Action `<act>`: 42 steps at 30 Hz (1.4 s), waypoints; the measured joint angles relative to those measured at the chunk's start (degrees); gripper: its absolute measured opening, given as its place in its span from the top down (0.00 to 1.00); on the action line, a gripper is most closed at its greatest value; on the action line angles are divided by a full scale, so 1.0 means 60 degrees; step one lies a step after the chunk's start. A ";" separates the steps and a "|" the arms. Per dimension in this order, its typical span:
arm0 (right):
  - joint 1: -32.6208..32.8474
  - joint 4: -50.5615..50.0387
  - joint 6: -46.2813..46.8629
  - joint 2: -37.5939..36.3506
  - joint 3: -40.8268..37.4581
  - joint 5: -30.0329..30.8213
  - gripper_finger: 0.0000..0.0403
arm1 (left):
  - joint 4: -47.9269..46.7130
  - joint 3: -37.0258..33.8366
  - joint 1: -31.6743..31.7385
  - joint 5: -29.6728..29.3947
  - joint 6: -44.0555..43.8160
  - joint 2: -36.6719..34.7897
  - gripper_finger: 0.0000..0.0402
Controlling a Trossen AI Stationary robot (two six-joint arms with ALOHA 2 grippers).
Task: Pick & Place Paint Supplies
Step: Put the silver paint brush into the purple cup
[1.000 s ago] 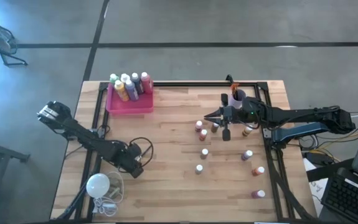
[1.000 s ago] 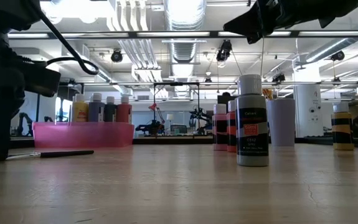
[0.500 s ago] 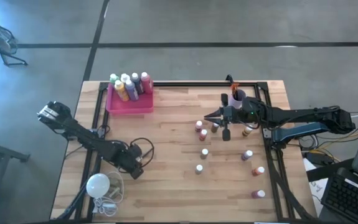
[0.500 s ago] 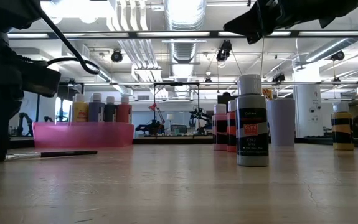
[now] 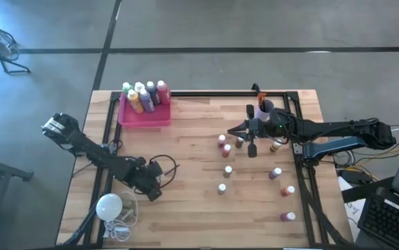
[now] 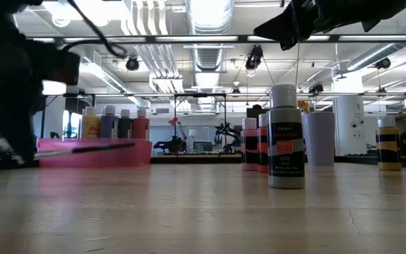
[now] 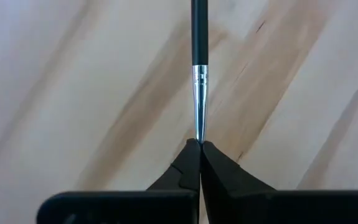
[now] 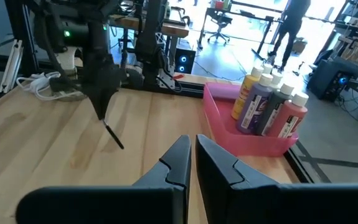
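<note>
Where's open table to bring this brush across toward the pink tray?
Bare wood runs between the left end effector holding the paintbrush and the pink tray. It's crowded on the right, around the small bottles under the right end effector.

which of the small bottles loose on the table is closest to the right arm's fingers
The small brown-bodied, white-capped bottle just beside the right gripper, next to a pinkish one; the rest stand farther toward the table's near edge.
</note>
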 joint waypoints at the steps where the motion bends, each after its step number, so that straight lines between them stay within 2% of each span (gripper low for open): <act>1: 0.0000 -0.0007 -0.0010 0.0000 0.0000 -0.0004 0.95 | -0.0102 0.0158 0.0000 -0.0233 0.0194 0.0000 1.00; 4: 0.0000 -0.0066 -0.0001 0.0000 0.0000 -0.0002 0.96 | -0.0360 0.0654 0.0003 -0.0921 0.0957 0.0000 1.00; 9: 0.0000 -0.0220 0.0000 0.0000 -0.0004 -0.0004 0.97 | -0.0409 0.1474 -0.0093 -0.1894 0.3174 -0.0002 1.00; 13: 0.0000 -0.0422 0.0004 0.0000 -0.0003 -0.0004 0.96 | -0.0322 0.2005 -0.0407 -0.3233 0.5829 0.0061 1.00; 19: 0.0000 -0.0572 0.0145 0.0000 0.0007 -0.0007 0.95 | 0.0341 0.2138 -0.0826 -0.6012 1.1497 0.0432 1.00; 25: -0.0003 -0.0559 0.0861 0.0000 0.0011 -0.0027 0.97 | 0.2450 0.2049 -0.0683 -0.9483 1.8147 0.0955 1.00; 28: -0.0007 -0.0577 0.1398 0.0000 0.0018 -0.0298 0.97 | 0.3914 0.2049 -0.0344 -1.0594 2.1543 0.1235 1.00; 30: -0.0007 -0.0579 0.1556 0.0000 0.0018 -0.0669 0.96 | 0.4589 0.2073 -0.0007 -1.0466 2.2748 0.1339 1.00; 33: -0.0004 -0.0583 0.1588 0.0000 0.0022 -0.1183 0.94 | 0.5415 0.2075 0.0637 -0.9918 2.3596 0.1341 1.00; 36: -0.0004 -0.0590 0.1638 0.0000 0.0022 -0.1282 0.92 | 0.6387 0.2067 0.1332 -0.9465 2.4378 0.1341 1.00; 42: -0.0007 -0.1250 0.1978 0.0000 0.0313 -0.1290 0.86 | 0.8810 0.2064 0.2291 -0.7359 2.6863 0.1341 1.00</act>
